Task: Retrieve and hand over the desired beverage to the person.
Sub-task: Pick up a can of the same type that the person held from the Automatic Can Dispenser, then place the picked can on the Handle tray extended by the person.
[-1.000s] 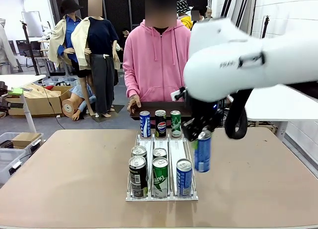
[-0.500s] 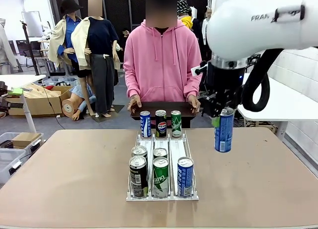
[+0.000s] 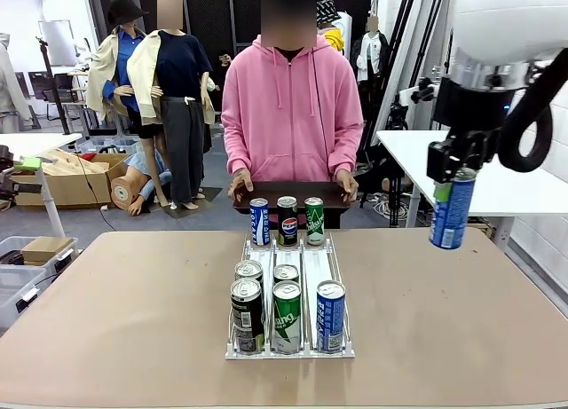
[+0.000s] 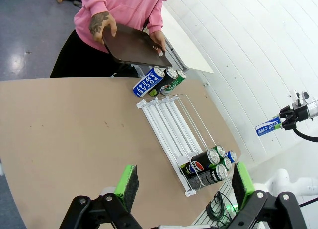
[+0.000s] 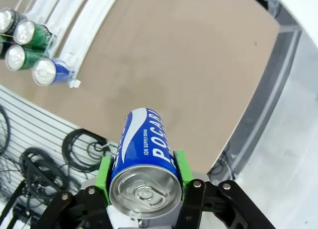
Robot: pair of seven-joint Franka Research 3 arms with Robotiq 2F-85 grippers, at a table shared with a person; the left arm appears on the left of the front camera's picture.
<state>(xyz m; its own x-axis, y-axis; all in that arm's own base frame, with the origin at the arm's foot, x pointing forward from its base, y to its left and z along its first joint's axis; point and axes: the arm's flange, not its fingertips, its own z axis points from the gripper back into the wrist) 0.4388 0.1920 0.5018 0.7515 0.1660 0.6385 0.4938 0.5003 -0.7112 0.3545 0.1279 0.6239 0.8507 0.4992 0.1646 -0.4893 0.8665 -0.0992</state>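
Observation:
My right gripper (image 3: 453, 174) is shut on a blue Pocari Sweat can (image 3: 450, 212), which hangs upright above the table's right side, well clear of the can rack (image 3: 312, 265). In the right wrist view the can (image 5: 144, 154) sits between the green pads (image 5: 104, 172). The person (image 3: 288, 98) in a pink hoodie stands at the far edge and holds a dark tray (image 3: 288, 194) with both hands. My left gripper (image 4: 185, 182) is open, high over the table's left side, with nothing between its fingers. From there the blue can (image 4: 268, 125) shows far off on the right.
Three cans stand just beyond the rack's far end, and the rack holds several at its near end (image 3: 284, 313). Bare tabletop (image 3: 133, 302) lies to the left and right of it. A white table (image 3: 497, 174) stands beyond the right edge.
My right arm has swung to the right and upward with the blue can, from beside the rack to above the table's right edge. The person and the left gripper have not moved.

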